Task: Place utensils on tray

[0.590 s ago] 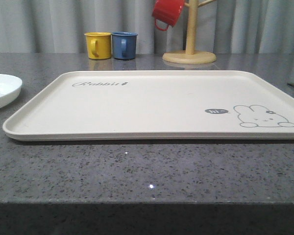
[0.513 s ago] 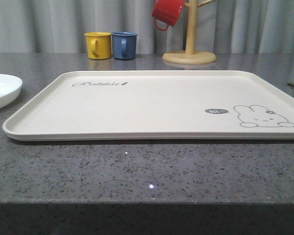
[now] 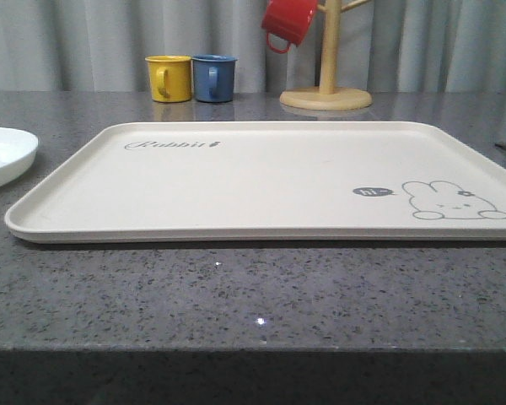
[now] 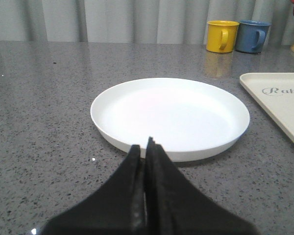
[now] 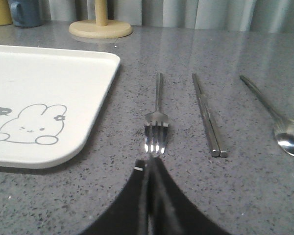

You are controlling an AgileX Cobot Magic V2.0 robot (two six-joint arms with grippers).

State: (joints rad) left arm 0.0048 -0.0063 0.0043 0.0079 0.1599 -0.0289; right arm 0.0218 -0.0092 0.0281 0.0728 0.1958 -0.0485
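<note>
Utensils off the tray (image 3: 261,181), all lying on the grey speckled counter (image 3: 253,295).

Front view: cream tray bare, long side across the view, "Rabbit" script at far left, rabbit outline at near right; slice of white plate (image 3: 4,156) at the left edge, apart from the tray rim. Behind, yellow mug (image 3: 169,78) and blue mug (image 3: 214,78) side by side, red mug (image 3: 288,21) hung on a wooden mug tree (image 3: 327,84).

Left wrist view: whole plate (image 4: 170,116) visible, round, shallow, empty, just ahead of the left pincer (image 4: 146,145), fingers pressed together, gripping nothing.

Right wrist view: fork (image 5: 157,122), chopsticks (image 5: 207,115) and spoon (image 5: 277,117) in a row beside the tray's rabbit corner, fork nearest it, well apart from each other. Long axes roughly parallel, running away from the camera; fork tines and spoon bowl at the near end, handles pointing away. Right pincer (image 5: 148,166) closed, empty, tips just short of the fork tines.
</note>
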